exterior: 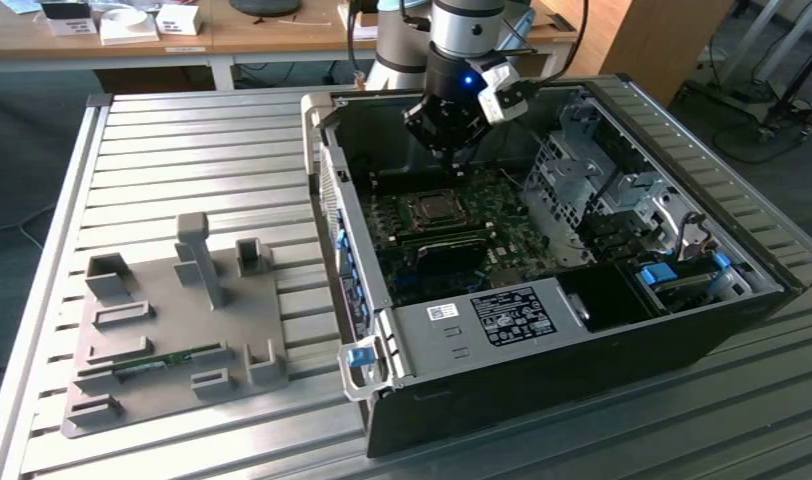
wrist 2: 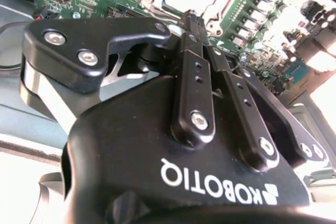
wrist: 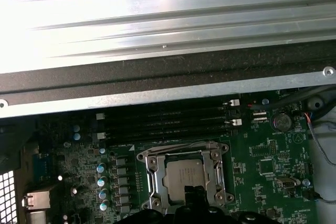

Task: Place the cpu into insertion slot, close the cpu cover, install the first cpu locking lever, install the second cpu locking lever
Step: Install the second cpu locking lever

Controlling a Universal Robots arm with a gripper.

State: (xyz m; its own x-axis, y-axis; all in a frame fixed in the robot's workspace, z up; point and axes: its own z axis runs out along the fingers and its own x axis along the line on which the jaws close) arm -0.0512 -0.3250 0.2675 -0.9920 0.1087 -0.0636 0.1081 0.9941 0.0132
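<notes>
My black tool (wrist 2: 193, 22) hangs with its fingers pressed together, empty, directly over the small silvery square cpu (wrist: 185, 174), seated under the silvery windowed cpu cover (wrist: 152, 163); I judge it light, stiff, fragile.

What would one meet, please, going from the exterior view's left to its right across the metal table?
Grey fixture plate → blue latch on the case front → cpu under its cover → gripper above the board → drive bays.
</notes>
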